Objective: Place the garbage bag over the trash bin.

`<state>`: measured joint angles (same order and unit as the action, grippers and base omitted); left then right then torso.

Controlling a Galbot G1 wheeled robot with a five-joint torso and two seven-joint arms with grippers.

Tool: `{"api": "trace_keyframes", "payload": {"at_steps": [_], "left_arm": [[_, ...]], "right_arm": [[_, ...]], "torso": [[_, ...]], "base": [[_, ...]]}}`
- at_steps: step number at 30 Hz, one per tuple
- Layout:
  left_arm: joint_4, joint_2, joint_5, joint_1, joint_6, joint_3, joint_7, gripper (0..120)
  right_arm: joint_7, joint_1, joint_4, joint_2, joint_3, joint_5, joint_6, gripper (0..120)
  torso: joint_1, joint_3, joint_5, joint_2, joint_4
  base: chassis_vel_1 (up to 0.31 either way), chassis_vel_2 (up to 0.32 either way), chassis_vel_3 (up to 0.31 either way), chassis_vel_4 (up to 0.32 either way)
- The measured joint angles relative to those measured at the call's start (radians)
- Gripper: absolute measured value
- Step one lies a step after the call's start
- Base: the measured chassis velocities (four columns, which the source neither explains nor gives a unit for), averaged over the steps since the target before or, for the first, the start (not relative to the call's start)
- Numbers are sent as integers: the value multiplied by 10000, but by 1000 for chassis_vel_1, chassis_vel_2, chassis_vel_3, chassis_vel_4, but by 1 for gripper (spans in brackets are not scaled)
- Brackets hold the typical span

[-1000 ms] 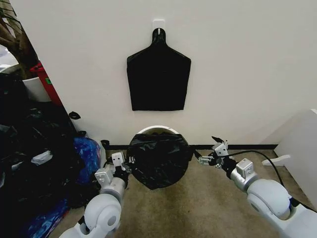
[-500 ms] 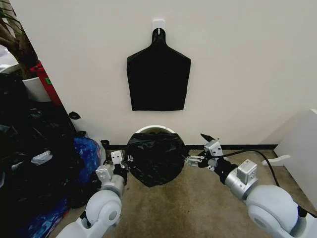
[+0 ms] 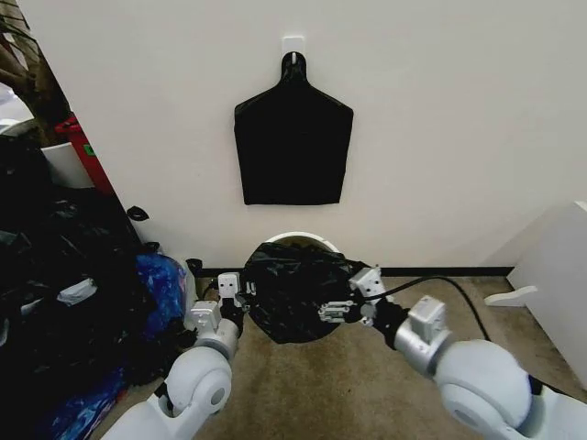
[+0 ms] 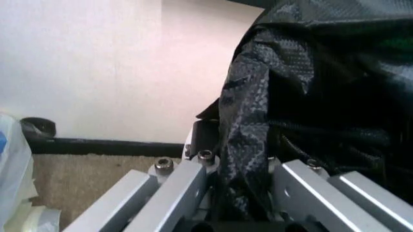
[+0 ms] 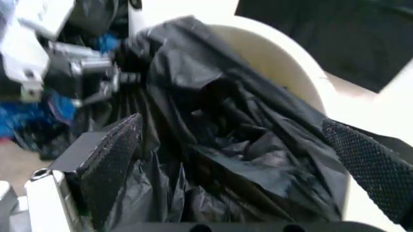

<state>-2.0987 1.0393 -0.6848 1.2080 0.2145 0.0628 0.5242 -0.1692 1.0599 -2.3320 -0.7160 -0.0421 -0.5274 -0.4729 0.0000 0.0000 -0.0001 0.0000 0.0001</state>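
Right gripper (image 3: 332, 310) has swung inward across the garbage bag (image 3: 293, 293), fingers spread wide.
Left gripper (image 3: 240, 295) pinches the wrinkly glossy film beside the trash bin (image 3: 295, 238); round white rim exposed behind.

Garbage bag (image 3: 292, 298) draped over the near side of the trash bin (image 3: 295, 240), which stands against the wall (image 3: 459, 137); left gripper (image 3: 240, 295) at the bag's left edge; right gripper (image 3: 341, 310) at its right front; bundle (image 3: 293, 137) on wall above.

Plain white wall (image 3: 440, 110), dark baseboard (image 3: 459, 271), tan carpet floor (image 3: 367, 385).
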Motion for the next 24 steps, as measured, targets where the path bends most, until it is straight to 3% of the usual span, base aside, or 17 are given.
{"api": "trace_keyframes", "payload": {"at_steps": [8, 24], "left_arm": [[-141, -9, 76, 26, 53, 0, -34, 1], [-465, -107, 87, 312, 67, 27, -117, 1]], "right_arm": [[173, -851, 811, -436, -1208, 1049, -142, 91], [421, -819, 1388, -549, -1122, 2482, 96, 33]], "torso": [[0, 0, 0, 0, 0], [0, 0, 0, 0, -2]], "base": [[0, 0, 0, 0], [0, 0, 0, 0]]}}
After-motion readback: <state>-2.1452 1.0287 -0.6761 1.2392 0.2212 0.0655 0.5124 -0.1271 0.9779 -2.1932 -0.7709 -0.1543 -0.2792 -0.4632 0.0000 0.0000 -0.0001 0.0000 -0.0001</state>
